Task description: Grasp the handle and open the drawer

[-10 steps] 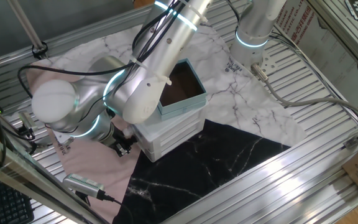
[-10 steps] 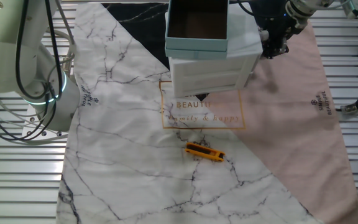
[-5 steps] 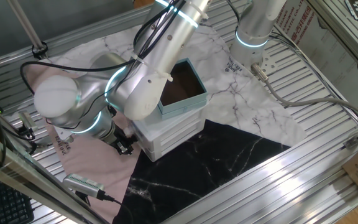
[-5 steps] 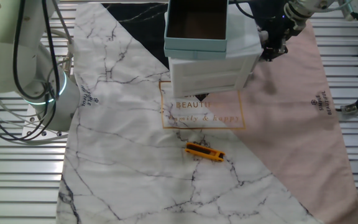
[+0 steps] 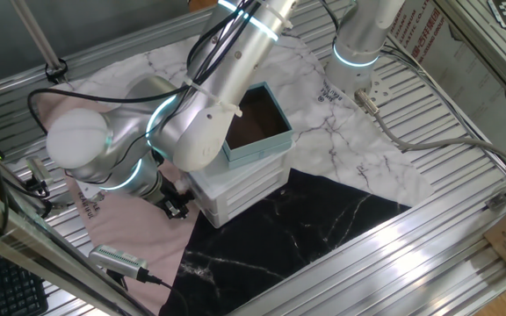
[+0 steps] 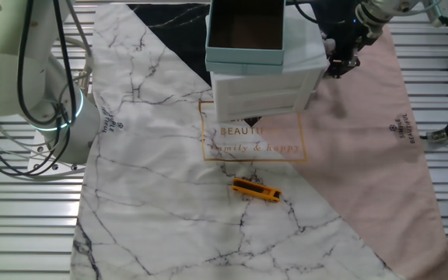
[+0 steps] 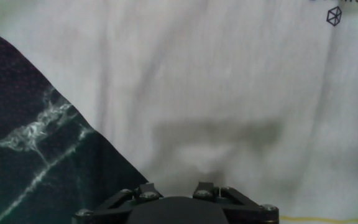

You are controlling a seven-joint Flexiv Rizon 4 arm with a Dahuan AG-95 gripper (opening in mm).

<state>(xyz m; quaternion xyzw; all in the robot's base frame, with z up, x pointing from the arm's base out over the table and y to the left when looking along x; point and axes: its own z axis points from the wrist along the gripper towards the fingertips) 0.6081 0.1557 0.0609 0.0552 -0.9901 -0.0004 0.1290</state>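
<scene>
The small white cabinet (image 5: 240, 189) stands mid-table with a teal box (image 5: 257, 127) on top; it also shows in the other fixed view (image 6: 264, 92). Its lowest drawer (image 5: 246, 204) looks closed. The pale knob handle shows between my gripper and the cabinet. My gripper (image 5: 176, 205) hangs low beside the cabinet's left corner, over the pink cloth (image 5: 121, 224); in the other fixed view my gripper (image 6: 339, 62) is at the cabinet's right side. The hand view shows only pale cloth (image 7: 229, 93) and black marble cloth (image 7: 30, 143), with no cabinet. The jaws stand partly open.
My arm's bulky elbow (image 5: 86, 145) leans over the cabinet's left. A second arm's base (image 5: 358, 44) stands at the back. An orange tool (image 6: 255, 190) lies on the marble cloth. A grey device (image 5: 119, 259) with a cable lies at the pink cloth's front.
The arm's elbow has shifted very slightly; the gripper stays beside the cabinet and the drawer has not moved.
</scene>
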